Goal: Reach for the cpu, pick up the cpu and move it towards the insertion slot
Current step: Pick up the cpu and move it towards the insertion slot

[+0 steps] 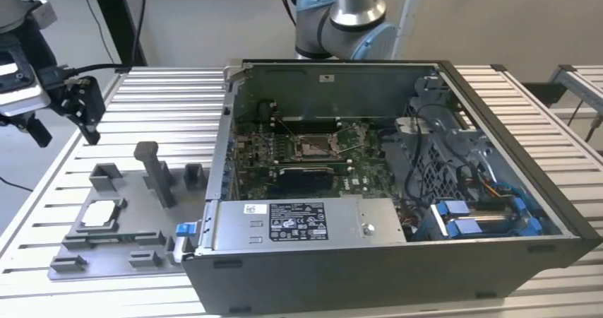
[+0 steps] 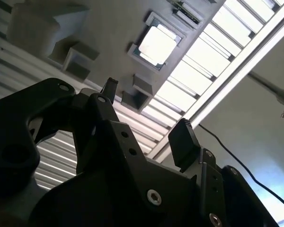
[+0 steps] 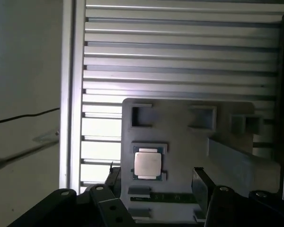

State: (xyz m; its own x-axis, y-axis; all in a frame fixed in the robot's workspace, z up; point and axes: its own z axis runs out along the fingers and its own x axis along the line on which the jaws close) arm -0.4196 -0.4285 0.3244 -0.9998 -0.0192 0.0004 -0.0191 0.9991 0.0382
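Observation:
The cpu lies flat, silvery face up, in a recess of the grey plastic fixture on the slatted table at the exterior view's left. My gripper hangs open well above and beyond it, nothing between its black fingers. In both wrist views the cpu shows between and past the two spread fingertips. The insertion slot is a silver-framed square socket on the green board inside the open computer case.
The open computer case takes up the table's middle and right. Grey posts and blocks stand up from the fixture beside the cpu. The arm's base stands behind the case. A black cable runs past the table edge.

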